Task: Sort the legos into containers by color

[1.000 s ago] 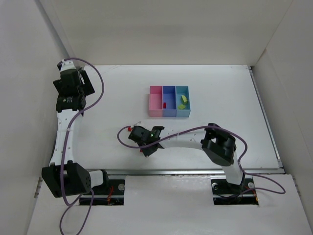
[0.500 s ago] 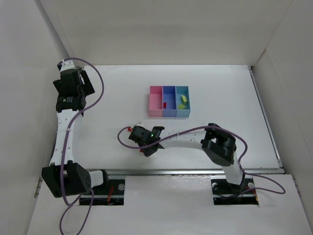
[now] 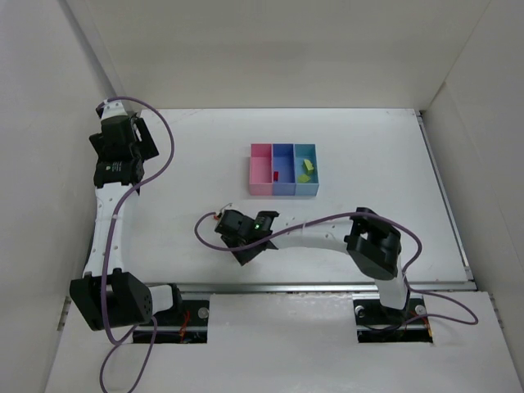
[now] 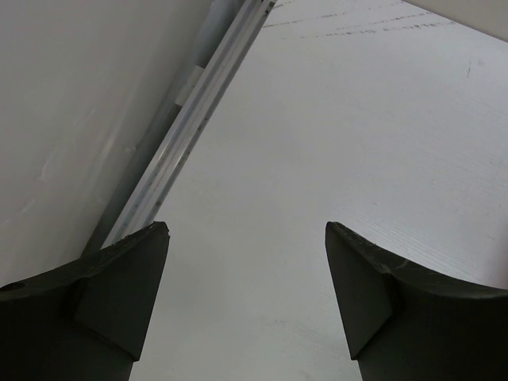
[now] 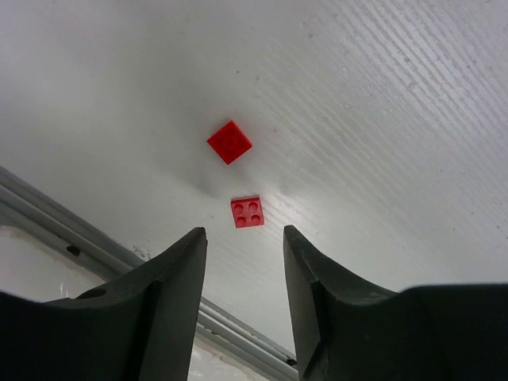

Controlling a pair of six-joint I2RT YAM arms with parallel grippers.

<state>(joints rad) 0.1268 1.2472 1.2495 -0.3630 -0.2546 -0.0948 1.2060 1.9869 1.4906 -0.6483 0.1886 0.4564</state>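
Two tiny red legos [image 5: 229, 142] [image 5: 248, 212] lie on the white table, one beyond the other. My right gripper [image 5: 244, 232] is open and empty just above them, with the nearer lego just ahead of its fingertips. In the top view this gripper [image 3: 223, 219] is at the table's near middle-left, with a red lego [image 3: 216, 214] at its tip. The containers [image 3: 282, 190] stand at the centre: a pink bin [image 3: 260, 160], a blue bin [image 3: 284, 155] holding a red lego [image 3: 277, 175], and a cyan bin [image 3: 313, 160] holding yellow-green legos [image 3: 306, 166]. My left gripper [image 3: 137, 136] [image 4: 246, 230] is open and empty.
White walls enclose the table on the left, back and right. A metal rail [image 3: 327, 286] runs along the near edge, close behind my right gripper; it also shows in the right wrist view [image 5: 48, 214]. A purple cable [image 3: 205, 225] loops beside the right wrist.
My right arm has shifted slightly, its wrist settling a little toward the near edge over the red legos. The left arm has not moved.
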